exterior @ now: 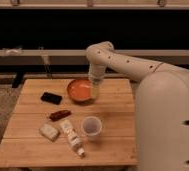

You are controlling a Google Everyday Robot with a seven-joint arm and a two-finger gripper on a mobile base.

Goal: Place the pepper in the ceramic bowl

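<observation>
The pepper (60, 115) is a small slim dark red piece lying on the wooden table (113, 135), left of centre. The ceramic bowl (80, 90), orange inside with a brownish rim, sits at the table's far middle. My gripper (94, 91) hangs down from the white arm at the bowl's right edge, over its rim. The pepper lies apart from the gripper, to its lower left.
A flat black rectangular object (51, 98) lies left of the bowl. A translucent white cup (91, 126) stands in front of the bowl. A small white bottle (72, 135) and a pale wrapped block (48, 132) lie near the front. The robot's white body (168, 120) fills the right.
</observation>
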